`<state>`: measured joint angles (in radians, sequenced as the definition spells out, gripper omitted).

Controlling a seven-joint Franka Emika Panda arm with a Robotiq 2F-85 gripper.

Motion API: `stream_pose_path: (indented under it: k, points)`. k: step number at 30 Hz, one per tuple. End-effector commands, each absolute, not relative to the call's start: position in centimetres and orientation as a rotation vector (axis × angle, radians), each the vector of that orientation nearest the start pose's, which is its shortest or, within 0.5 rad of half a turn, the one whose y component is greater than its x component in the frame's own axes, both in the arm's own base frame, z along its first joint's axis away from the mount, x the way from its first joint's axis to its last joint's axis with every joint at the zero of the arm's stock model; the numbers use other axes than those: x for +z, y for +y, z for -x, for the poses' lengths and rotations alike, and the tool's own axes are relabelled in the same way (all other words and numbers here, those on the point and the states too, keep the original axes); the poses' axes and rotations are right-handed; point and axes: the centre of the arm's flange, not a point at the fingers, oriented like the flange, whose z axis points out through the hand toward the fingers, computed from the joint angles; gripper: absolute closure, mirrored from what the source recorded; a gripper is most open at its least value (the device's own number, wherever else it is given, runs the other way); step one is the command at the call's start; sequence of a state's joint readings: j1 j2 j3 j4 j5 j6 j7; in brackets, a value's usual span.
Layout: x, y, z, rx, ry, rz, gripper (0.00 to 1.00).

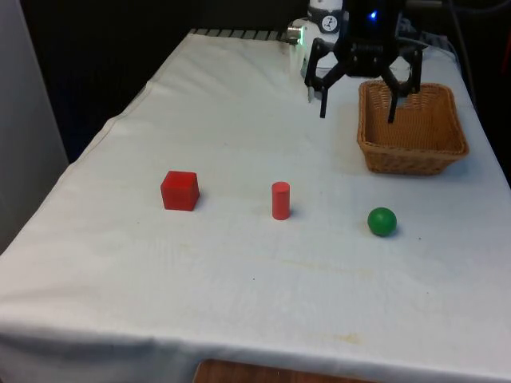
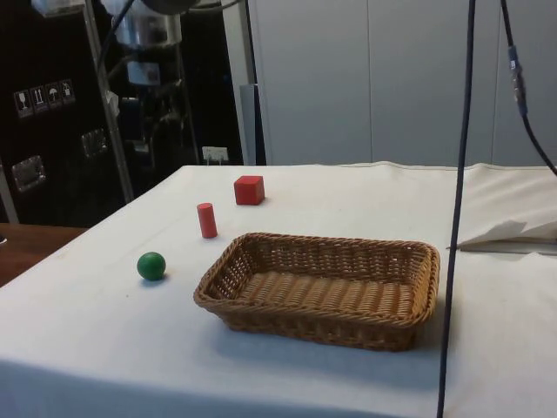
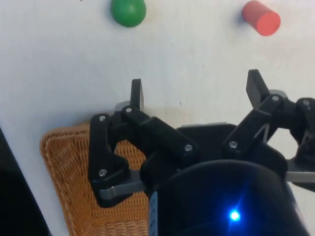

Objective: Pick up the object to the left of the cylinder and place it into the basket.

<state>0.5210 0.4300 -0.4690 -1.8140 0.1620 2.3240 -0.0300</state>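
Observation:
A red cube (image 1: pixel 180 191) (image 2: pixel 249 190) lies on the white cloth, to the front view's left of a small upright red cylinder (image 1: pixel 280 200) (image 2: pixel 206 219) (image 3: pixel 261 18). The wicker basket (image 1: pixel 412 148) (image 2: pixel 322 316) (image 3: pixel 64 182) stands at the front view's right, with nothing in it. My gripper (image 1: pixel 357 109) (image 3: pixel 197 93) hangs open and holds nothing, high above the far end of the table, near the basket's left edge in the front view. It is well away from the cube.
A green ball (image 1: pixel 382 221) (image 2: pixel 150 266) (image 3: pixel 128 11) rests on the cloth to the front view's right of the cylinder, in front of the basket. A black cable (image 2: pixel 457 209) hangs down in the side view.

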Motion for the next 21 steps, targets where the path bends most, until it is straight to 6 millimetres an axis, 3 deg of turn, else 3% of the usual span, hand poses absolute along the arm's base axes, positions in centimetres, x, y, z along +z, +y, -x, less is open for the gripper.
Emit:
stream_pose_path:
  k: [1, 12, 21]
  points:
    - [33.5, 6.3, -65.3, -0.215, -0.049, 3.193, 0.00]
    - [31.6, 6.5, -66.2, -0.231, -0.084, 3.136, 0.00]
    - [30.7, 8.2, -67.2, -0.228, -0.109, 3.110, 0.00]
